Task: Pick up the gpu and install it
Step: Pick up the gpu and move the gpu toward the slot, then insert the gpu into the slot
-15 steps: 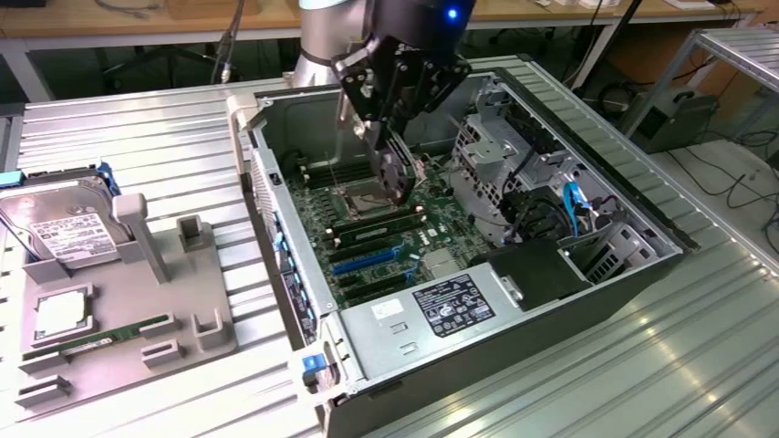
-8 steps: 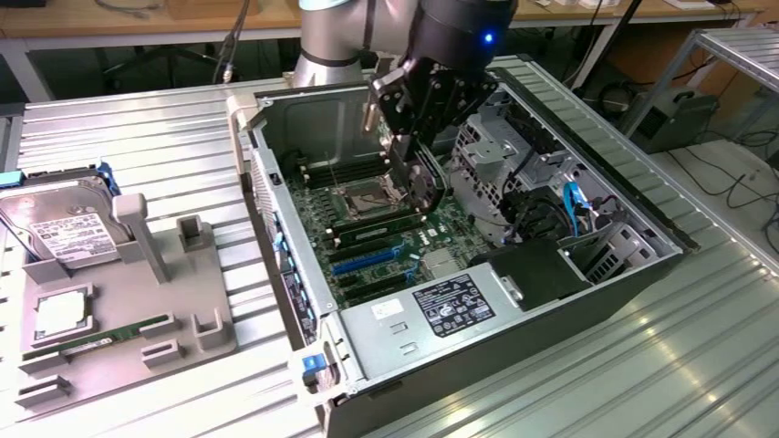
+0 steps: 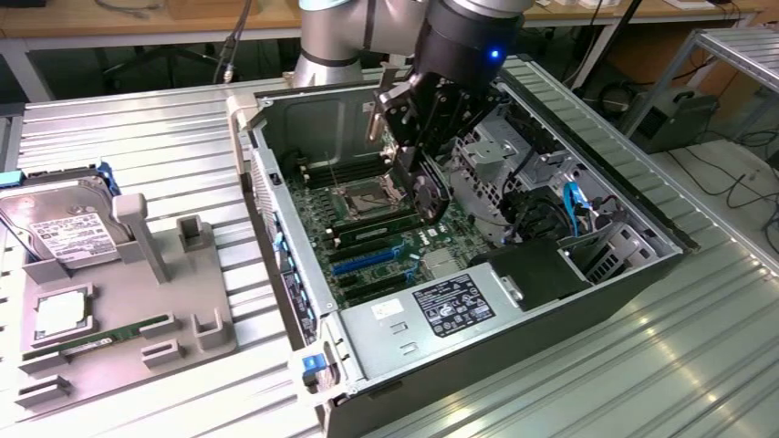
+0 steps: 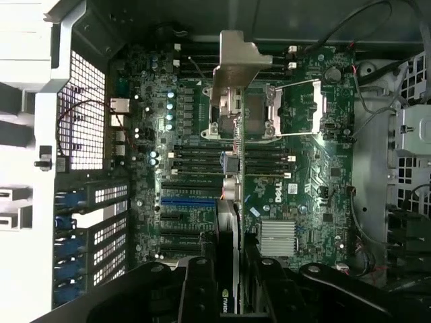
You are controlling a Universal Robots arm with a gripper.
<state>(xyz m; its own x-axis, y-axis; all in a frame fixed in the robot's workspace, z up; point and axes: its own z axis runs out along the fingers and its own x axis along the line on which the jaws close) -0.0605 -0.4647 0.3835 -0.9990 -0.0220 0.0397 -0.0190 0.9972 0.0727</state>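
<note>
Exterior view: robot arm (image 3: 328, 36) stood over open computer case (image 3: 512, 360), which lay on side on ribbed metal table (image 3: 146, 137). Pincer (image 3: 424, 146) was clamped on gpu (image 3: 426, 192), dark card held on edge over motherboard (image 3: 378, 233), near processor socket (image 3: 365, 196). On exterior view's left, grey holder (image 3: 182, 319) carried hard drive (image 3: 61, 228) and green memory stick (image 3: 98, 339), well apart from case.

Wrist view: gpu (image 4: 236, 155) appeared edge-on, gripped between pincer (image 4: 229, 282) fingers (image 4: 199, 282). Silvery bracket (image 4: 234, 67) sat at card's far end, over socket (image 4: 269, 111). Blue slot (image 4: 188, 200) lay just beside card.
</note>
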